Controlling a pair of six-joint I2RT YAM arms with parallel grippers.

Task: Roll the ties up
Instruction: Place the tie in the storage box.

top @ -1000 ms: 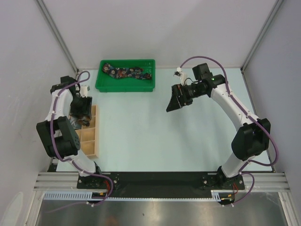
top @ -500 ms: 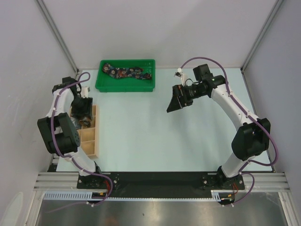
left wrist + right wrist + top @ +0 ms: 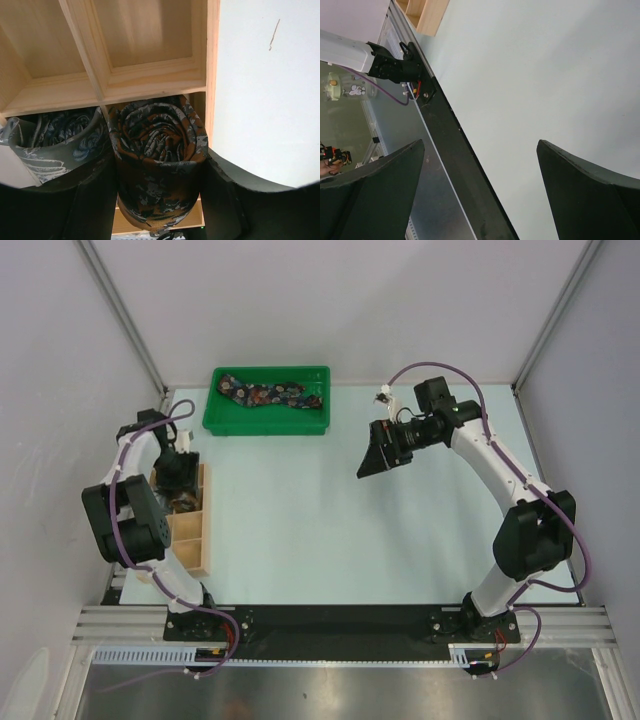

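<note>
At the far left, the left tool is clamped on the rust-brown tie. The tie is wound into a tight coil and is being lowered upright into a right-hand compartment of the wooden box, with a finger pressed against each side. Just to its left, in the next compartment, the grey-blue tie is also rolled, though its outer layer looks a little looser.

Further right, at the far edge of the table, the navy floral tie lies unrolled along the green tray.

I judge all three ties to be light, soft and rather slick woven fabric. A roll would spring open if let go in free space, so the compartment walls have to hold it. The flat tie is probably best picked up near one pointed end, pinching through both layers, so the roll can start from there.

On the right, the right tool hangs above bare table with its fingers wide apart and nothing between them.

No brand, label or writing on the ties, tray or box is legible.
</note>
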